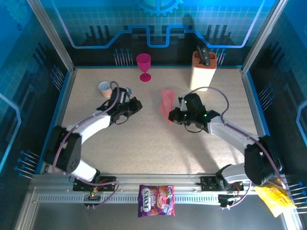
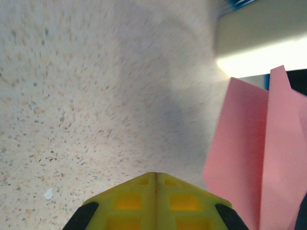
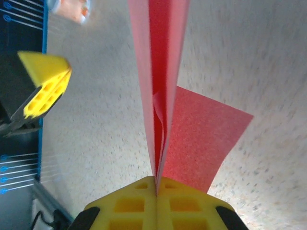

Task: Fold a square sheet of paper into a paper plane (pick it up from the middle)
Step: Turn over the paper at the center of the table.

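The salmon-pink sheet of paper (image 1: 167, 102) is folded into several layers and stands upright on edge above the table's middle. My right gripper (image 1: 171, 116) is shut on its lower edge. In the right wrist view the folded layers (image 3: 163, 72) rise straight out of the closed yellow jaws (image 3: 156, 179), and one flap (image 3: 206, 139) splays to the right. My left gripper (image 1: 138, 104) is shut on nothing, a short way left of the paper and apart from it. The left wrist view has its closed jaws (image 2: 156, 175) over bare table, with the paper (image 2: 259, 153) at the right.
A magenta goblet (image 1: 144, 65) and a cream knife block (image 1: 203, 68) stand along the back edge. A small cup (image 1: 104, 87) sits at the back left. A purple candy bag (image 1: 156, 200) and a yellow wrapper (image 1: 273, 199) lie on the front rail.
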`<state>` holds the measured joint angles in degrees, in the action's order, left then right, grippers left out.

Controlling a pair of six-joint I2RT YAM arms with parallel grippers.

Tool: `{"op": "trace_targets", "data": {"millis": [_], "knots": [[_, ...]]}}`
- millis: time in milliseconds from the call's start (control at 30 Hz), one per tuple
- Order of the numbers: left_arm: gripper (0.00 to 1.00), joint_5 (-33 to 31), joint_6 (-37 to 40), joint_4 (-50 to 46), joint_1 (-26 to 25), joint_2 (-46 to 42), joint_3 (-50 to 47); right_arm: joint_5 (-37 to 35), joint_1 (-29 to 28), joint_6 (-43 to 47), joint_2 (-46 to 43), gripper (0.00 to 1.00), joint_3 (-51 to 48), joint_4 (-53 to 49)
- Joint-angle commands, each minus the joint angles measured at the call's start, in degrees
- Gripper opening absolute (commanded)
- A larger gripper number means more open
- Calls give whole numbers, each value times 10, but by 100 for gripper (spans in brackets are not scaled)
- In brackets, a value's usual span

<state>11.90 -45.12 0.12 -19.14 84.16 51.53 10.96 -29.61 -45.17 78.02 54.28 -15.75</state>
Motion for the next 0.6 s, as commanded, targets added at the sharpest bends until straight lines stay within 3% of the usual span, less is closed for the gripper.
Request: {"op": "trace_targets", "data": {"millis": [0,133,267,400,567], "knots": [[7,-19,-3,-80,3,-65,-33,-193,-18,116,-14,0,77,-266],[9,-30,0,-117,5,-129,-76,-412,-79,152,28,0,148,-402],[10,-31,-3,-141,16,-176,-114,-541,-130,120,82,0,175,-495],[11,-37,-6,-167,33,-212,-133,-607,-190,55,158,0,194,-575],[12,-31,-7,-182,47,-222,-131,-595,-285,-23,288,0,233,-615]]}}
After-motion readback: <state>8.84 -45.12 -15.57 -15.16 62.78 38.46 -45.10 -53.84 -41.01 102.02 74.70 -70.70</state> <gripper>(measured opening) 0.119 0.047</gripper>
